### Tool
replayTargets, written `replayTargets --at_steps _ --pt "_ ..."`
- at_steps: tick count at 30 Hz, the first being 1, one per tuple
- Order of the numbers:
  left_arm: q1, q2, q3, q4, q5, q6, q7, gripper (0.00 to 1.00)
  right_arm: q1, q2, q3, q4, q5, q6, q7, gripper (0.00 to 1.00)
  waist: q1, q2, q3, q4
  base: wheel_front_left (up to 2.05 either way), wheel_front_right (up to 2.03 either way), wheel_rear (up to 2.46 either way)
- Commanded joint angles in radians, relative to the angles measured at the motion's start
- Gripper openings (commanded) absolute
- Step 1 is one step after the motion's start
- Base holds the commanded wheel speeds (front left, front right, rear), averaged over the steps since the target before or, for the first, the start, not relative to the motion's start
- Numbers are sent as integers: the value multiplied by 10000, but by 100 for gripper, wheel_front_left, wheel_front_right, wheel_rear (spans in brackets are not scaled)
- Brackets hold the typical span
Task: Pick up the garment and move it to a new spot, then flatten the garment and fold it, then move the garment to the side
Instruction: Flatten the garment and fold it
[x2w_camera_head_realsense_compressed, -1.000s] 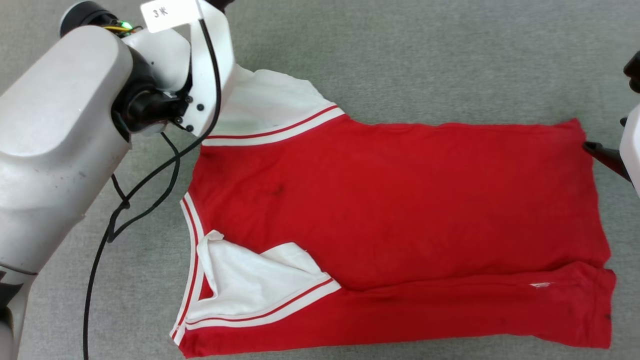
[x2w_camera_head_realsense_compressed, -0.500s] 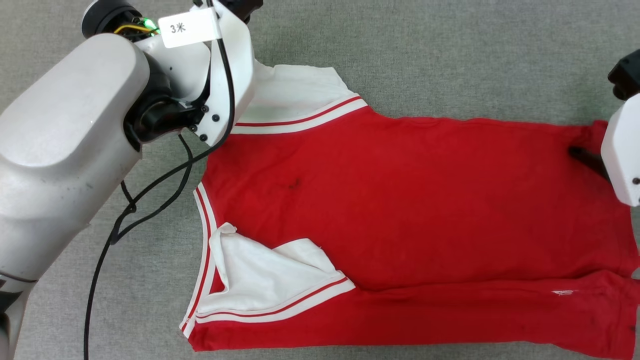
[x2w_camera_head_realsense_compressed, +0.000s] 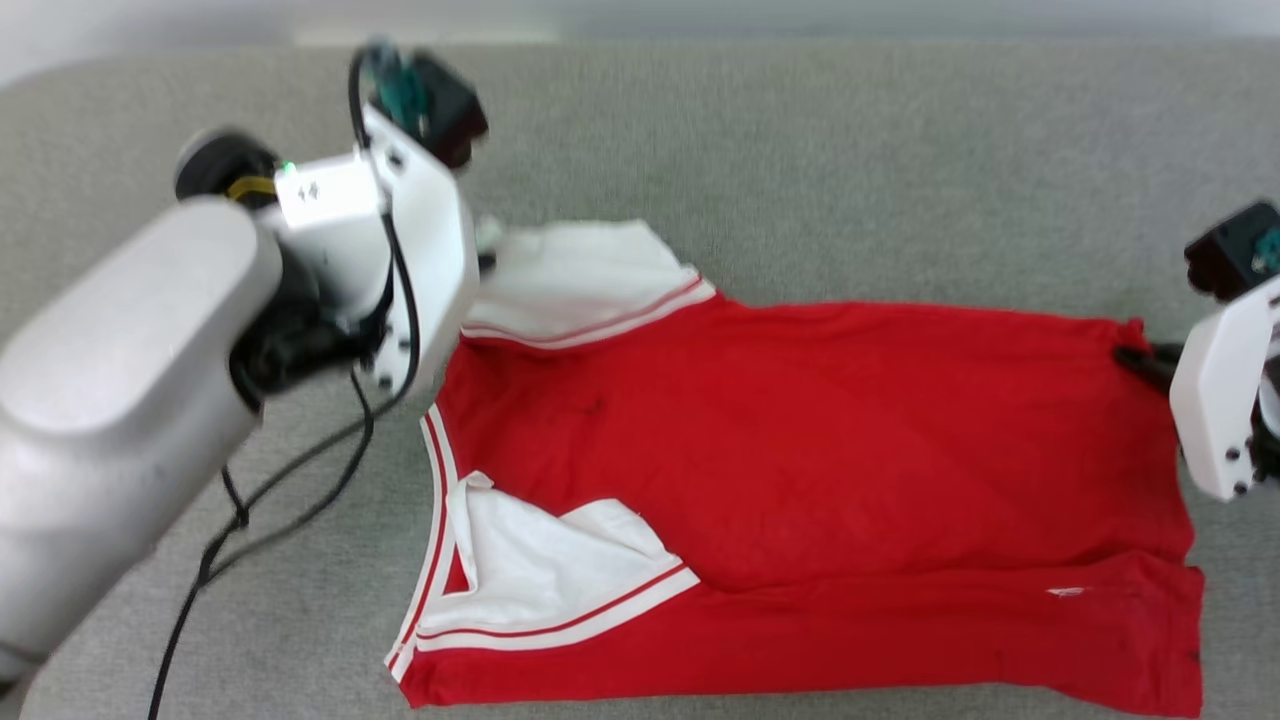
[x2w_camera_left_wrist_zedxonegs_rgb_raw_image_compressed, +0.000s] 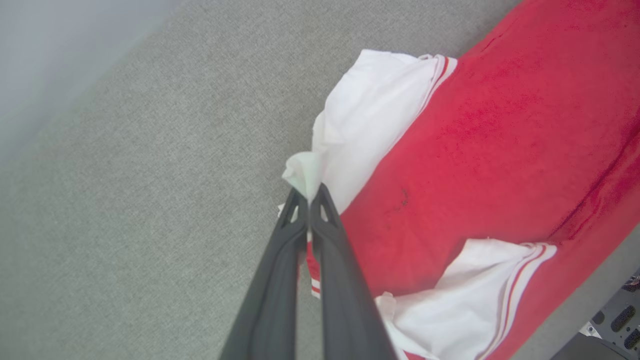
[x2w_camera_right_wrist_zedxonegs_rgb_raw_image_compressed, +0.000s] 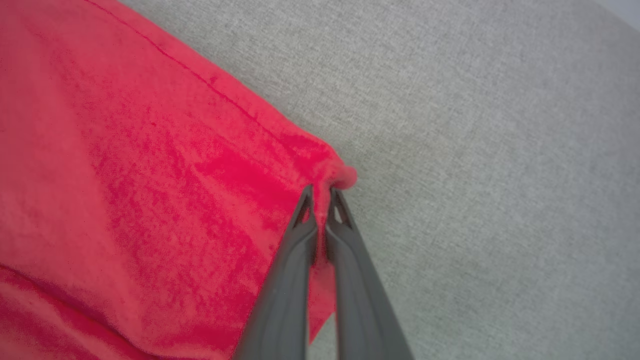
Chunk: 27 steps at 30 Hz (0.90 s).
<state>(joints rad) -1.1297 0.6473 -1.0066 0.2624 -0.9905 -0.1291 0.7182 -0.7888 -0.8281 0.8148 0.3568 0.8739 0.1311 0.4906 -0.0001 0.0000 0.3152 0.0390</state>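
Observation:
The garment (x2w_camera_head_realsense_compressed: 800, 450) is a red jersey with white sleeves and striped trim, spread across the grey surface. Its far white sleeve (x2w_camera_head_realsense_compressed: 590, 275) lies at the upper left and a second white sleeve (x2w_camera_head_realsense_compressed: 540, 570) is folded onto the red body near the front. My left gripper (x2w_camera_left_wrist_zedxonegs_rgb_raw_image_compressed: 310, 195) is shut on the edge of the far white sleeve (x2w_camera_left_wrist_zedxonegs_rgb_raw_image_compressed: 365, 120). My right gripper (x2w_camera_right_wrist_zedxonegs_rgb_raw_image_compressed: 320, 190) is shut on the far right corner of the red hem (x2w_camera_right_wrist_zedxonegs_rgb_raw_image_compressed: 340, 175), where the cloth bunches. In the head view the right gripper (x2w_camera_head_realsense_compressed: 1135, 360) pinches that corner.
A grey fabric surface (x2w_camera_head_realsense_compressed: 850, 170) runs under and around the jersey, with a pale wall band along the top. My left arm's white forearm (x2w_camera_head_realsense_compressed: 130, 400) and its black cable (x2w_camera_head_realsense_compressed: 290, 480) fill the left side. A small white print (x2w_camera_head_realsense_compressed: 1068, 592) shows near the lower right hem.
My right gripper has shut on the jersey's far right corner, having stood open beside it before. The head camera tilted up, so the whole scene sits lower in view.

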Motion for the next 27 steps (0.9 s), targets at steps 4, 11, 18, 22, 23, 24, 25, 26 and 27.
replayTargets --at_steps 4,11,18,22,23,24,25,26,27 --pt "1144 554 -176 -638 -195 109 -317 0 797 -180 168 -222 240 -7 -642 0 1 0 -1033 -33 0 0 0" --pt "3013 1269 -519 -1565 -585 652 -704 0 2272 -332 329 -573 424 -7 -1257 0 1 0 -1836 -41 0 0 0" --pt "4495 1577 -766 -1917 -977 1099 -1176 0 3506 -343 211 -715 526 -7 -1650 0 1 0 -2075 -124 0 0 0" --pt "5464 1675 -935 -1755 -1190 1332 -1681 0 4137 -208 90 -636 398 -7 -1734 0 1 0 -2038 -279 0 0 0" --pt "5464 1675 -935 -1755 -1190 1332 -1681 0 4137 -208 90 -636 398 -7 -1734 0 1 0 -2038 -279 0 0 0" --pt "5722 1638 -982 -1558 -1226 1374 -1864 0 4291 -58 35 -566 355 -7 -1714 0 1 0 -1990 -323 0 0 0" --pt "5798 1626 -1008 -1456 -1164 1376 -1974 0 4339 6 16 -537 305 -7 -1692 0 1 0 -1976 -349 0 0 0" --pt "5864 1606 -1003 -1350 -1084 1398 -2121 0 4386 68 -45 -484 308 -7 -1677 0 1 0 -1962 -366 0 0 0" --pt "5910 1574 -990 -1269 -1059 1442 -2247 0 4420 134 -127 -425 311 -7 -1693 27 1 0 -1957 -376 0 0 0"
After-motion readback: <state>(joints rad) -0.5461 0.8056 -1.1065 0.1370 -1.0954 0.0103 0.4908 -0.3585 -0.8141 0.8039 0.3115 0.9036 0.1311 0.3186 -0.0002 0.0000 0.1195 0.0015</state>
